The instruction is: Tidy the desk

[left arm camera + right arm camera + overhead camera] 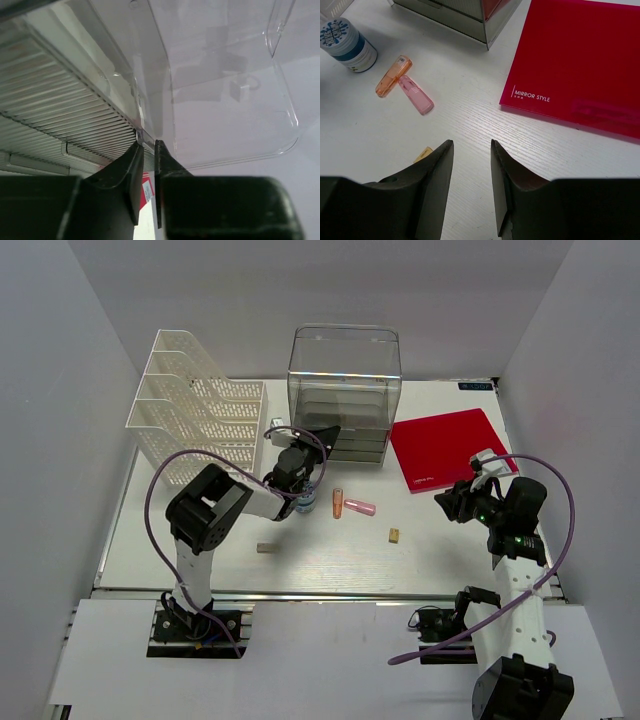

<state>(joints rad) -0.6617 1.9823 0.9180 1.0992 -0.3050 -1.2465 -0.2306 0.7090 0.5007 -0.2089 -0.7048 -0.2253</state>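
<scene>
The white desk point(330, 565) carries loose small items and two organisers. My left gripper point(318, 442) reaches to the front of the clear drawer box point(345, 370). In the left wrist view its jaws point(146, 142) stand nearly together, pinched on the edge of the box's clear lid. My right gripper point(452, 504) hovers above bare desk in front of the red folder point(445, 448); its jaws point(471, 144) are open with nothing between them.
An orange capsule point(393, 75) and a pink one point(416, 94) lie touching mid-desk, a white-and-blue bottle point(347, 45) to their left. A small tan piece point(395, 535) and a grey piece point(266, 548) lie nearer the front. A white mesh file rack point(195, 405) stands back left.
</scene>
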